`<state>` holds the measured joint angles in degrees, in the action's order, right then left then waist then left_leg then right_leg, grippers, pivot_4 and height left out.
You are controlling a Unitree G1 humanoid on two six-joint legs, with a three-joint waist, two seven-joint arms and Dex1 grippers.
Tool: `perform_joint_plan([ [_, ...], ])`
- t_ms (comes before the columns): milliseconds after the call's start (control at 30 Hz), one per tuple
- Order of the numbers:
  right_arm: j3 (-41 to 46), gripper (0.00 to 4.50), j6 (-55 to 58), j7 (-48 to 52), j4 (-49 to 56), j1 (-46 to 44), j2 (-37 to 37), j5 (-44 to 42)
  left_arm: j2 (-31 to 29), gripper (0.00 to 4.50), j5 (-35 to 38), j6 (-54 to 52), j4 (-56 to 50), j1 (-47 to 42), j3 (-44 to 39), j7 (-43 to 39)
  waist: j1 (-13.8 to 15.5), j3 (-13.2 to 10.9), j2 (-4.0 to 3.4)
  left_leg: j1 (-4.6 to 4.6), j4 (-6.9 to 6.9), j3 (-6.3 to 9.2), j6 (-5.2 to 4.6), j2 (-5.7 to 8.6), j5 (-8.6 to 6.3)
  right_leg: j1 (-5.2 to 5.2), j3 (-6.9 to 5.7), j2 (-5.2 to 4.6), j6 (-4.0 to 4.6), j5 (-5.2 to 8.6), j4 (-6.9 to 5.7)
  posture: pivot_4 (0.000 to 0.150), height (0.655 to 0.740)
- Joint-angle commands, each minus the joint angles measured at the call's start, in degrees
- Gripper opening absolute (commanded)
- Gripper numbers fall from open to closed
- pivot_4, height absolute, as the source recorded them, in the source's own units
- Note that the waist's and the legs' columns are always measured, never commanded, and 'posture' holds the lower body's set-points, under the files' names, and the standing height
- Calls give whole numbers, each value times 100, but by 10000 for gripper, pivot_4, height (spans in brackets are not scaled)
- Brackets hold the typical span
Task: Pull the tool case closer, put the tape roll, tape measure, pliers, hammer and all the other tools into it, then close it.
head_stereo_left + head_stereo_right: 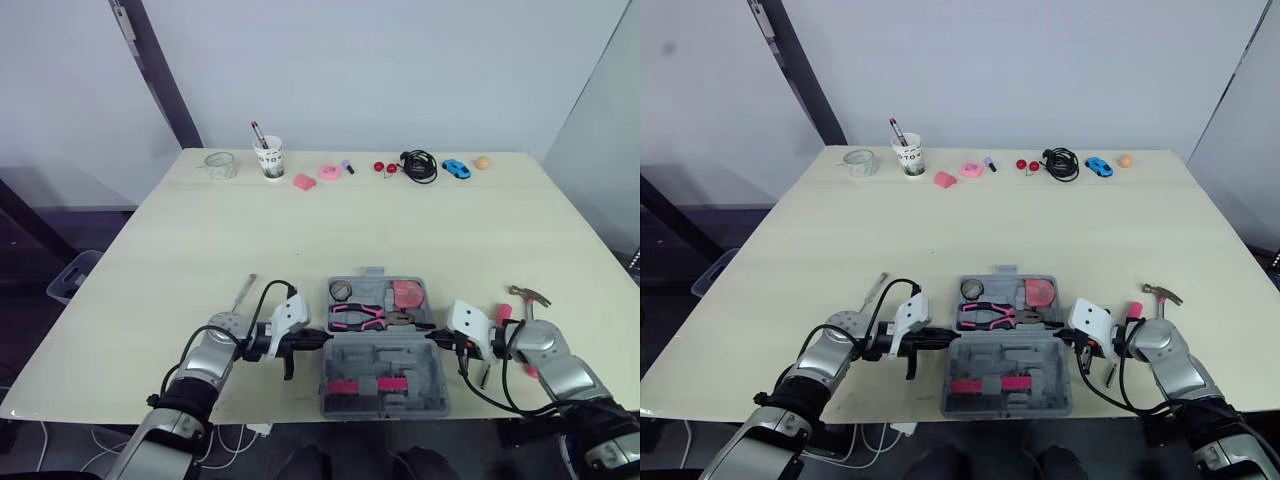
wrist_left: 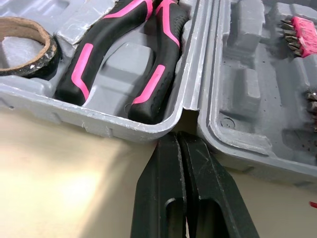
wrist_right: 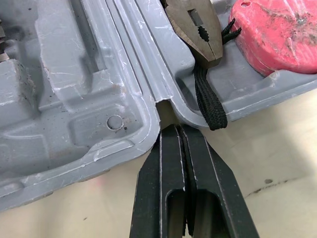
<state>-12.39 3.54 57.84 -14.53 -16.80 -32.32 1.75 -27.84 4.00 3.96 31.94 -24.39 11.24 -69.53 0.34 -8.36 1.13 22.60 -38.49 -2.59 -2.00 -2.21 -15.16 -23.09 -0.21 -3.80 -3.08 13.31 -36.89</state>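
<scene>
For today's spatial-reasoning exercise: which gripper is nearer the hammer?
Right. The right gripper is at the right side of the tool case, beside the hammer; the left gripper is at the case's left side, farther off.

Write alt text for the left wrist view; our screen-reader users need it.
The shut left gripper points at the hinge gap of the open grey tool case. Pink-and-black pliers and a tape roll lie in one half.
</scene>
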Motion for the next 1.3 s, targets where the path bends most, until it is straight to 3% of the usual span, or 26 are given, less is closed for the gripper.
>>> perform_joint_plan([
  [33,-54,233,-89,-73,104,-200,194,-84,69,1199,-58,49,40,-87,-18,209,-6,0,0,0,0,0,0,0,0,0,0,0,0,0,0,1500,7400],
  [1300,-58,233,-316,-362,-362,-527,551,56,-75,1199,-109,276,426,-188,-66,213,-110,0,-1,0,2,2,0,-4,0,-1,2,5,0,-1,-1,1500,7400],
])
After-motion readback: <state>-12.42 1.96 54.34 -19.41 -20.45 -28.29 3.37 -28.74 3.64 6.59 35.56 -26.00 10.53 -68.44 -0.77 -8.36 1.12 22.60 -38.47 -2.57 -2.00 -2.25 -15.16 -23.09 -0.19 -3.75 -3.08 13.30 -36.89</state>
